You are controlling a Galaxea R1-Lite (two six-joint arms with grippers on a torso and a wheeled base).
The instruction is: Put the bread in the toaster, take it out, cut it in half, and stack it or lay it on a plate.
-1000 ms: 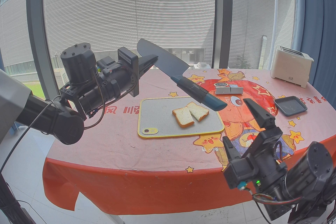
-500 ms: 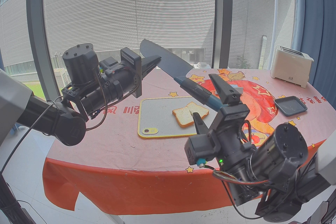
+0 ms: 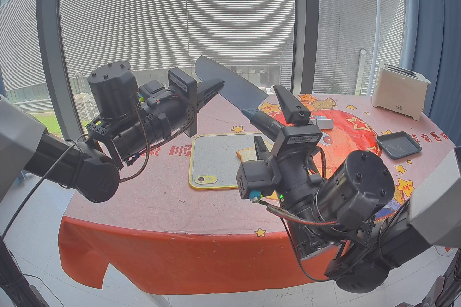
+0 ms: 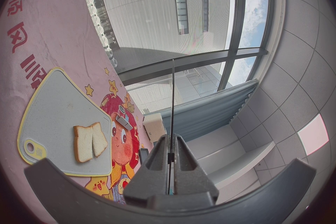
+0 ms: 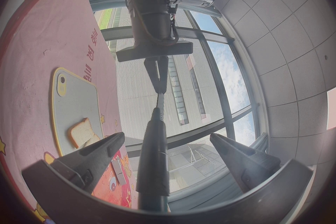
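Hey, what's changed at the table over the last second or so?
The right gripper swung up from the table's front right toward the robot's left. Its open fingers now flank the handle of the knife without closing on it. The left gripper stayed shut on the blade, barely shifting. The bread halves, cutting board, toaster and plate stayed put.

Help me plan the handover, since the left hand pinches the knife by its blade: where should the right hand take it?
Grip the dark handle, the free, blunt part of the knife; the left hand is shut on the blade. Come from the butt end, along the knife's length, where the open right hand has a finger either side, and close across the handle's thick middle.
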